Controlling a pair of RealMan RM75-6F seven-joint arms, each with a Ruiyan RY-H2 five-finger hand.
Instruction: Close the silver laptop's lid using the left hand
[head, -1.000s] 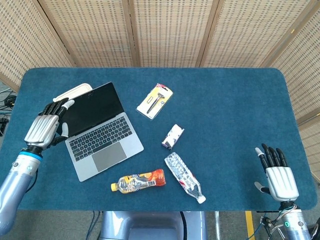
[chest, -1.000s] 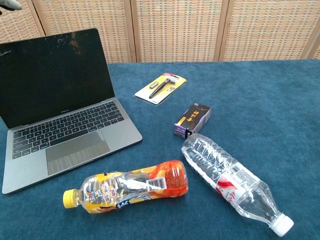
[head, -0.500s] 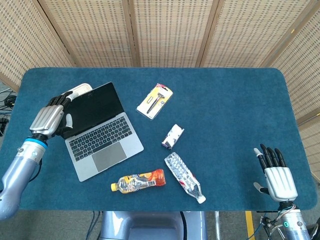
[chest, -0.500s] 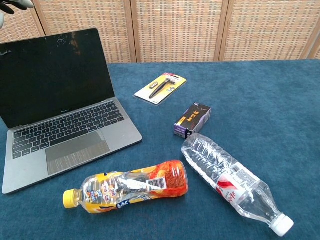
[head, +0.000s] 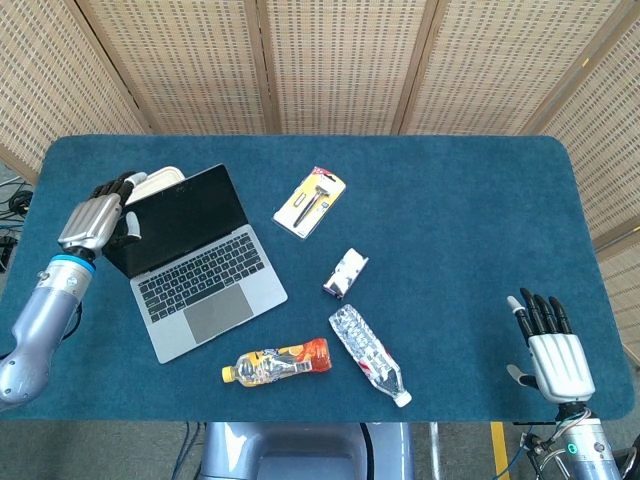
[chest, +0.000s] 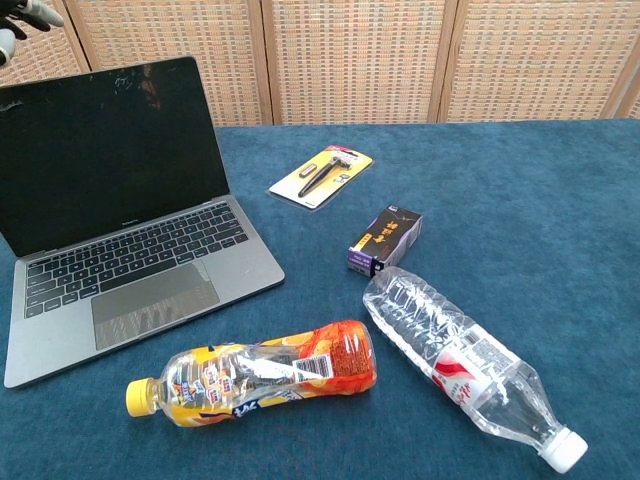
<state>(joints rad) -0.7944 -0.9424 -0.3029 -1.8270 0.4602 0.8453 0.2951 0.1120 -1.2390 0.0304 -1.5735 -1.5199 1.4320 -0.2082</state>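
Note:
The silver laptop (head: 207, 278) stands open on the left of the blue table, its dark screen (head: 184, 220) upright; the chest view shows its keyboard (chest: 125, 257) and screen too. My left hand (head: 93, 216) is at the lid's left edge, near its top corner, holding nothing. Its dark fingers (head: 112, 186) reach behind the lid, and I cannot tell whether they touch it. In the chest view only the fingertips (chest: 26, 12) show, at the top left corner. My right hand (head: 556, 350) hangs open above the front right of the table, fingers spread.
A white lidded box (head: 150, 182) lies just behind the laptop. A razor pack (head: 310, 201), a small purple box (head: 346, 273), a clear water bottle (head: 368, 353) and an orange drink bottle (head: 277, 362) lie right of and in front of the laptop.
My left hand has moved away from me along the laptop's left side to the lid's top corner. The lid's angle is unchanged. The right hand has stayed still.

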